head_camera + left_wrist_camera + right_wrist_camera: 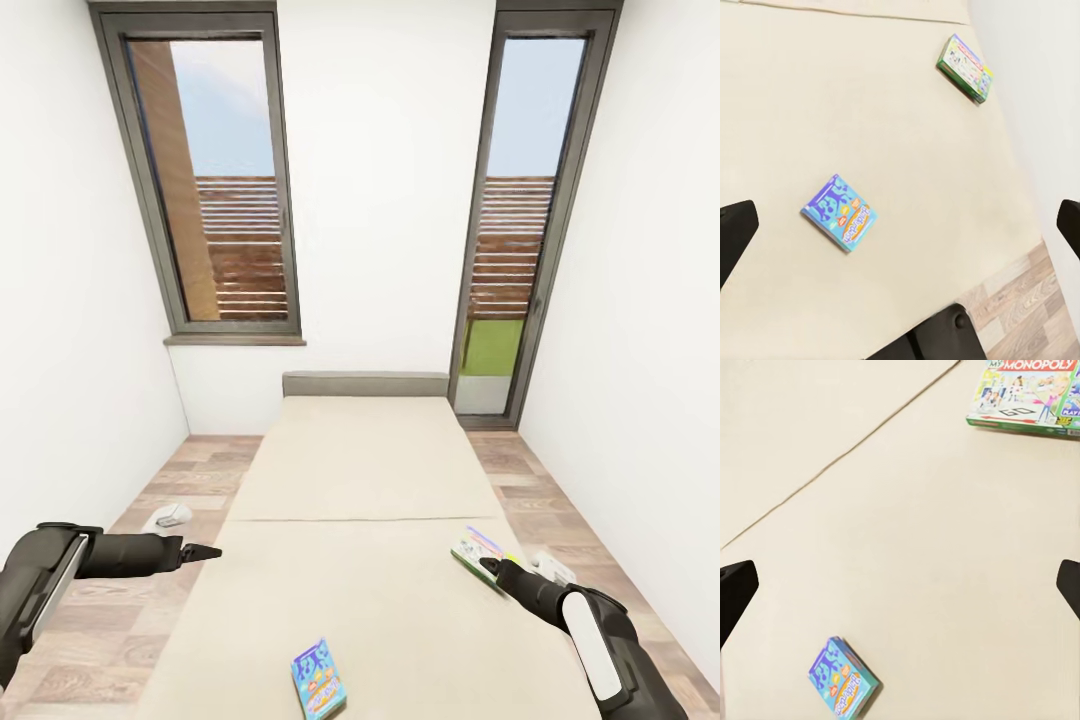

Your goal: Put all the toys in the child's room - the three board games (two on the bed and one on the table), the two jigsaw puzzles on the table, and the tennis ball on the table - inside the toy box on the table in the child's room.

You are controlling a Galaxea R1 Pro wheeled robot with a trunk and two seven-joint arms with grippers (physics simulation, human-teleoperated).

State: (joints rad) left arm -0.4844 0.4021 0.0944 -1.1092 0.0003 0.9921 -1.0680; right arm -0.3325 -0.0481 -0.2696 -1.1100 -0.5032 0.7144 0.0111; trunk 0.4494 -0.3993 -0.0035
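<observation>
Lying on the bed (pixel 360 470), MONOPOLY game (pixel 1027 394); both claws gape, empty

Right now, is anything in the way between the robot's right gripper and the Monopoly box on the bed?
Nothing visible. The right gripper hovers right by the Monopoly box, with bare cream mattress around it.

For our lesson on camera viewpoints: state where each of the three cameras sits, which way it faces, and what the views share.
Head view: high on the robot, facing forward and down over the bed toward two windows; both arms show.
Left wrist view: on the left arm, facing down at the mattress; dark jaw tips at the edges.
Right wrist view: likewise on the right arm.
Shared: the blue game box and the Monopoly box.
</observation>
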